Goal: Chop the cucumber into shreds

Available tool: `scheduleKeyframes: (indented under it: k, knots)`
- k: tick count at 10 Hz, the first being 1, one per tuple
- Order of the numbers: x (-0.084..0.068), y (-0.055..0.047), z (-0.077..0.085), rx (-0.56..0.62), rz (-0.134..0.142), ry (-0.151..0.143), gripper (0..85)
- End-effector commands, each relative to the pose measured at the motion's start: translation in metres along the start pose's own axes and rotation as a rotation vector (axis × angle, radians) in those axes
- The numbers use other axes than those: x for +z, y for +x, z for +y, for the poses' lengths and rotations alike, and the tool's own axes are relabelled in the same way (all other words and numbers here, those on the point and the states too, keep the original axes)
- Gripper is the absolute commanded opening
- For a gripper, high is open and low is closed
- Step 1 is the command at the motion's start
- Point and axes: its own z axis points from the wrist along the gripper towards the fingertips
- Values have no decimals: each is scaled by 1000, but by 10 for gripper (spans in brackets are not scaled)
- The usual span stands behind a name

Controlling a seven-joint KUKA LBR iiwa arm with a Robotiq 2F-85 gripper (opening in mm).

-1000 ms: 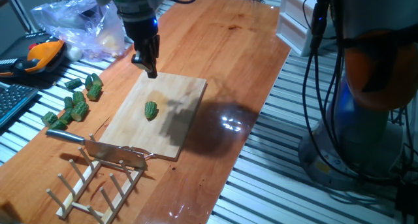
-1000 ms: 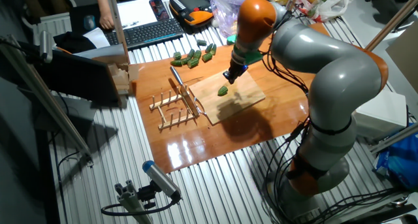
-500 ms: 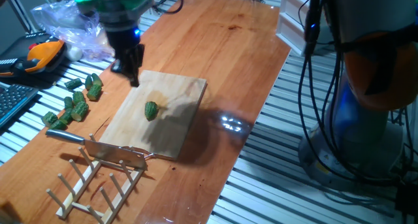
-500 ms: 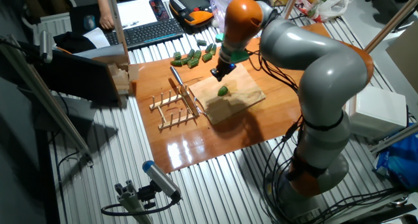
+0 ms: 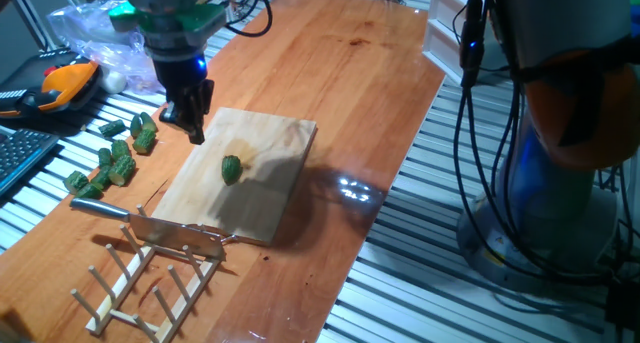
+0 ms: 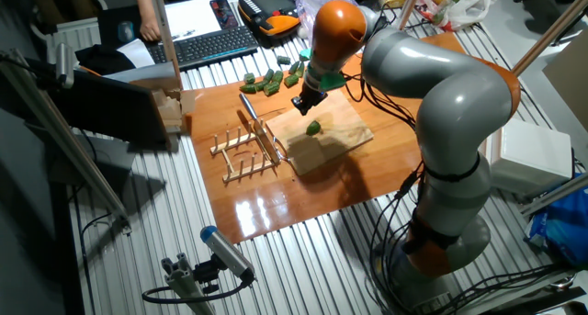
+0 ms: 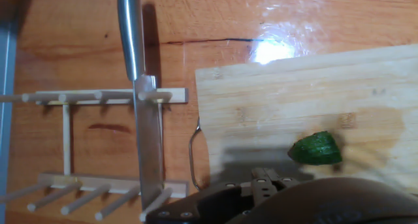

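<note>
1. Since a second ago the arm has swung away from above the wooden cutting board toward its near end; the gripper now hangs over the board's edge, nearer the scattered cucumber chunks on the table.
2. The cucumber has not moved: it lies alone near the middle of the board, touched by nothing.
3. From the other fixed view the gripper sits above and just to the far side of the cucumber, clearly apart from it.
4. In the hand view the cucumber lies on the board just above the gripper's dark body at the bottom edge; the fingertips are out of shot there.
5. The fingers look drawn together and grasp nothing, though the gap is too small to judge for sure.
6. A knife rests across the wooden peg rack beside the board's near end, blade toward the rack, steel handle pointing left.
7. A crumpled plastic bag lies on the table behind the arm.
</note>
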Motion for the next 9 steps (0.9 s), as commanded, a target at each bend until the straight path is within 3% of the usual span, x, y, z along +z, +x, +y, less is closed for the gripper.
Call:
scheduleKeyframes:
  k: [1, 3, 5, 7, 9]
  knots:
    - [0, 0, 0, -33, -1, 27, 0]
    - [0, 0, 0, -105, -14, 64, 0]
    - [0, 0, 0, -154, 0, 60, 0]
    - [0, 0, 0, -130, -9, 57, 0]
    - [0, 0, 0, -70, -1, 20, 0]
